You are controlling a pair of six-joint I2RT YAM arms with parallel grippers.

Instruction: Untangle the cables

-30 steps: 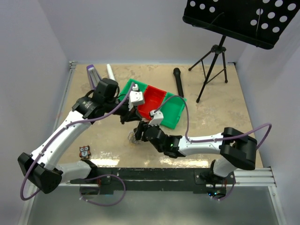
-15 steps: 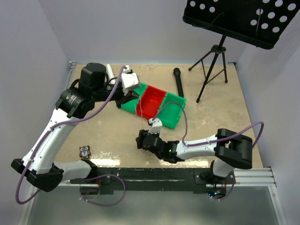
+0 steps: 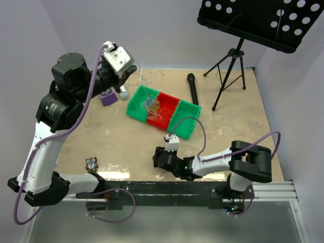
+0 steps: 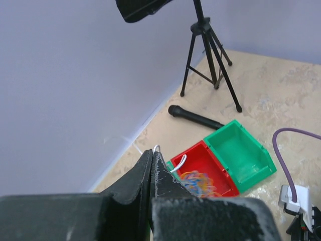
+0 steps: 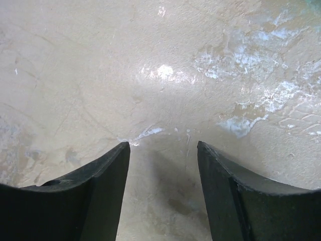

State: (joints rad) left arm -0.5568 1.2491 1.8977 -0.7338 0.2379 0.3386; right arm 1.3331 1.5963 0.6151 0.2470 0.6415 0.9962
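The cables are a small blue, orange and white tangle hanging on a thin white strand over the bins. I cannot tell if the tangle touches them. My left gripper is raised high at the back left. It is shut on the white strand, which shows at its fingertips. In the left wrist view the tangle hangs blurred over the red bin. My right gripper is open and empty, low over bare table near the front edge, its jaws wide apart.
A row of bins, green, red and green, lies mid-table. A black microphone lies behind the bins and a music-stand tripod stands at the back right. A purple object and a white microphone lie back left, an owl figure front left.
My left gripper lifted the cables off the table, carried them back over the bins and rose high. My right gripper drew back toward the front edge, away from the tangle.
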